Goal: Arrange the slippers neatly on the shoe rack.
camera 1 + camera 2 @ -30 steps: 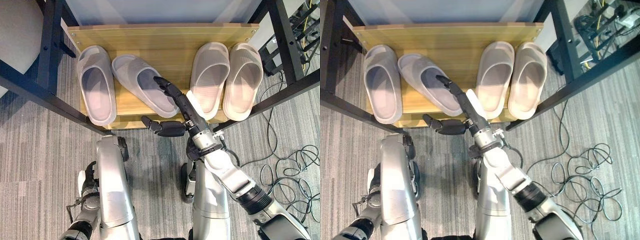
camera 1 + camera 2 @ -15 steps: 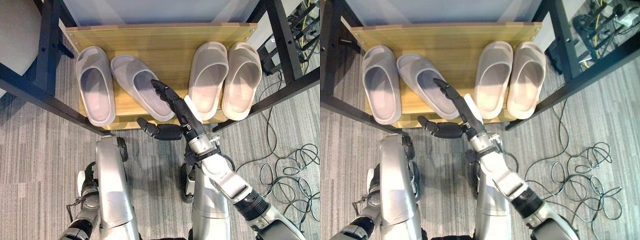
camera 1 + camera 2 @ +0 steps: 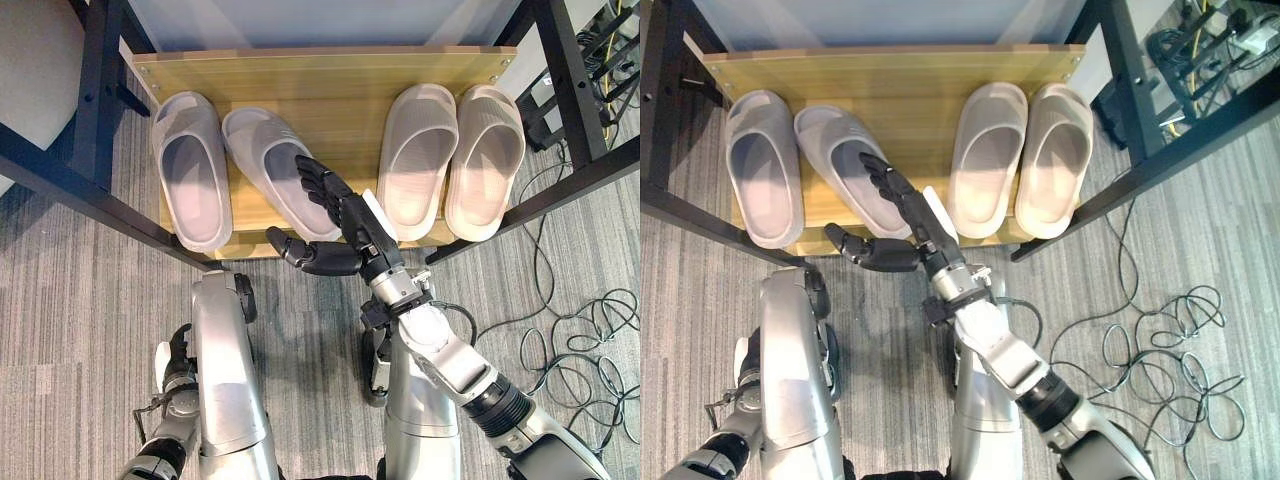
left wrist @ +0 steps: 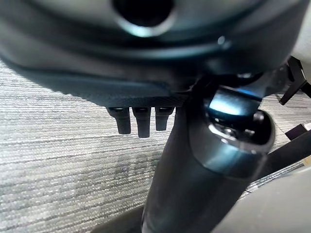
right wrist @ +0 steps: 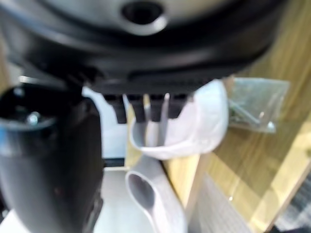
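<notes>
From the left eye view, four slippers sit on the wooden shoe rack (image 3: 330,75). The straight grey slipper (image 3: 192,170) at the far left lies square to the shelf, and the beige pair (image 3: 452,160) at the right lies side by side and tidy. The skewed grey slipper (image 3: 277,170) is the odd one: its toe points toward its mate, while its heel swings right and reaches the near edge. The right hand (image 3: 335,215) hangs over that heel, fingers spread and fairly straight, thumb out to the left, holding nothing. I cannot tell whether the fingertips touch the slipper or hover just above it.

In the right eye view the same hand covers the skewed slipper's near right part. To do this well, I'd say it should push the heel left until the slipper lies parallel to its mate, gently enough not to knock that mate or tip the heel off the near edge.

In the left wrist view the left hand (image 4: 138,121) hangs over grey carpet (image 4: 58,145), idle, fingers straight.

In the right wrist view pale slipper shapes show just past the straight fingers, over the wood.
</notes>
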Available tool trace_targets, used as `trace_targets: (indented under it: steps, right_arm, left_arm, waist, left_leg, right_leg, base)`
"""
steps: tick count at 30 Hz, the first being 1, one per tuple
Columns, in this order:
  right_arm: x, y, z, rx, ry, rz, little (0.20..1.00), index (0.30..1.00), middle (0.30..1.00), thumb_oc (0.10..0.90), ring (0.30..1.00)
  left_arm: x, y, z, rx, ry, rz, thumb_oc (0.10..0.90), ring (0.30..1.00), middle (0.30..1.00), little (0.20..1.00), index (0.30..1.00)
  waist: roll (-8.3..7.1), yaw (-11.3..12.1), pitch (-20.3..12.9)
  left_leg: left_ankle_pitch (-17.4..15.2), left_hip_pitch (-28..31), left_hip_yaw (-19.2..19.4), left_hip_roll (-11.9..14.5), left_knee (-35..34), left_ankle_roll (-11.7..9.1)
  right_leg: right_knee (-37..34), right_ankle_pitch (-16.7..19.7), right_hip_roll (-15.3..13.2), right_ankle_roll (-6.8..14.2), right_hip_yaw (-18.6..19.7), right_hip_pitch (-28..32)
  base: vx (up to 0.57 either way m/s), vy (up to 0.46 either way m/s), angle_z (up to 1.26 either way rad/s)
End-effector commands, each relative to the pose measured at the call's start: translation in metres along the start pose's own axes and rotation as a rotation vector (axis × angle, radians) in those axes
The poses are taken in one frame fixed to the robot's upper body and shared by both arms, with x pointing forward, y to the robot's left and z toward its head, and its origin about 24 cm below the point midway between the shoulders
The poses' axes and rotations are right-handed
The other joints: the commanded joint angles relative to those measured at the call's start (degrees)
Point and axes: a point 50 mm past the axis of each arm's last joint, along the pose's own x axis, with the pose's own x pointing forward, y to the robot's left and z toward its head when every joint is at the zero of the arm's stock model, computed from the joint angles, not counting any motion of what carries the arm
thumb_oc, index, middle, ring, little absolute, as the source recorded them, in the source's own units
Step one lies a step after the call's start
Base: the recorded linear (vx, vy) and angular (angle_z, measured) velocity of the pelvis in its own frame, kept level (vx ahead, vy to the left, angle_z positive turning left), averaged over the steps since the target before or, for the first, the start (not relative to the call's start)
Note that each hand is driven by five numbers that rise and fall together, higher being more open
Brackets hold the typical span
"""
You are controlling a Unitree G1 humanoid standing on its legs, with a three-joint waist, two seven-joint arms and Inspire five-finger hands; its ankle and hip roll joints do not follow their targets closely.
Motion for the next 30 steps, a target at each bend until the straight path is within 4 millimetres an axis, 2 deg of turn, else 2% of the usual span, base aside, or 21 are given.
trace_targets:
  steps: [1, 11, 15, 16, 24, 28, 29, 30]
  right_arm:
    - [0.008, 0.026, 0.071, 0.12, -0.337, 0.117, 0.9, 0.9, 0.9, 0.8, 0.9]
    - [0.007, 0.043, 0.09, 0.123, -0.434, 0.213, 0.9, 0.9, 0.9, 0.8, 0.9]
    - [0.006, 0.039, 0.104, 0.063, -0.523, 0.203, 0.9, 0.9, 0.9, 0.8, 0.9]
    - [0.003, 0.035, 0.116, 0.001, -0.607, 0.183, 0.9, 0.9, 0.9, 0.8, 0.9]
    - [-0.008, 0.02, 0.136, -0.198, -0.765, 0.053, 0.9, 0.9, 0.9, 0.8, 0.9]
    - [-0.022, 0.011, 0.134, -0.311, -0.774, -0.011, 0.9, 0.9, 0.9, 0.8, 0.9]
    - [-0.027, 0.004, 0.124, -0.37, -0.724, -0.051, 0.9, 0.9, 0.9, 0.8, 0.9]
    - [-0.027, 0.004, 0.125, -0.372, -0.724, -0.052, 0.9, 0.9, 0.9, 0.8, 0.9]
  left_arm:
    - [-0.009, -0.024, 0.002, -0.016, -0.015, -0.056, 0.8, 0.9, 0.9, 0.9, 0.9]
    - [-0.009, -0.027, 0.003, 0.001, -0.014, -0.06, 0.8, 0.9, 0.9, 0.9, 0.9]
    - [-0.009, -0.026, 0.002, -0.003, -0.014, -0.056, 0.8, 0.9, 0.9, 0.9, 0.9]
    - [-0.01, -0.024, -0.001, 0.012, -0.014, -0.051, 0.8, 0.9, 0.9, 0.9, 0.9]
    - [-0.014, -0.023, -0.009, 0.042, -0.019, -0.055, 0.8, 0.9, 0.9, 0.9, 0.9]
    - [-0.018, -0.023, -0.013, 0.059, -0.028, -0.056, 0.8, 0.9, 0.9, 0.9, 0.9]
    - [-0.019, -0.024, -0.015, 0.066, -0.025, -0.059, 0.8, 0.9, 0.9, 0.9, 0.9]
    - [-0.018, -0.024, -0.014, 0.066, -0.026, -0.059, 0.8, 0.9, 0.9, 0.9, 0.9]
  waist:
    - [0.22, 2.6, -1.9]
    - [0.03, 2.6, -1.9]
    - [0.07, 2.4, -1.9]
    - [0.09, 2.3, -1.9]
    - [0.27, 1.9, -1.9]
    - [0.07, 1.4, -1.9]
    - [-0.15, 1.1, -1.9]
    - [-0.12, 1.1, -1.9]
  left_leg:
    - [-3.7, 1.4, -0.6, -4.1, -2.7, 6.1]
    - [-3.5, 1.4, -0.7, -4.1, -2.5, 5.9]
    - [-3.6, 1.4, -0.8, -4.3, -2.3, 5.9]
    - [-3.5, 1.4, -0.8, -4.3, -2.2, 5.9]
    - [-3.5, 1.4, -0.8, -4.5, -2.0, 6.0]
    - [-3.8, 1.4, -0.8, -4.6, -1.9, 6.2]
    - [-3.9, 1.4, -0.7, -4.5, -1.8, 6.3]
    - [-3.9, 1.4, -0.7, -4.5, -1.9, 6.3]
  right_leg:
    - [-3.7, 0.9, -1.2, -5.8, 2.8, -0.1]
    - [-3.6, 1.0, -1.0, -5.9, 2.9, -0.1]
    - [-3.5, 1.0, -1.0, -5.9, 2.9, -0.1]
    - [-3.4, 1.0, -0.9, -5.8, 2.9, -0.1]
    - [-3.1, 0.5, -1.1, -5.7, 2.9, -0.1]
    - [-3.1, 0.2, -1.1, -5.8, 2.9, -0.1]
    - [-3.2, 0.1, -1.1, -5.6, 3.1, -0.1]
    - [-3.2, 0.1, -1.2, -5.7, 3.1, -0.1]
  base:
    - [0.0, 0.0, 0.0]
    - [0.0, 0.0, 0.0]
    - [0.0, 0.0, 0.0]
    - [0.0, 0.0, 0.0]
    - [0.0, 0.0, 0.0]
    - [0.0, 0.0, 0.0]
    - [0.0, 0.0, 0.0]
    - [0.01, -0.005, -0.03]
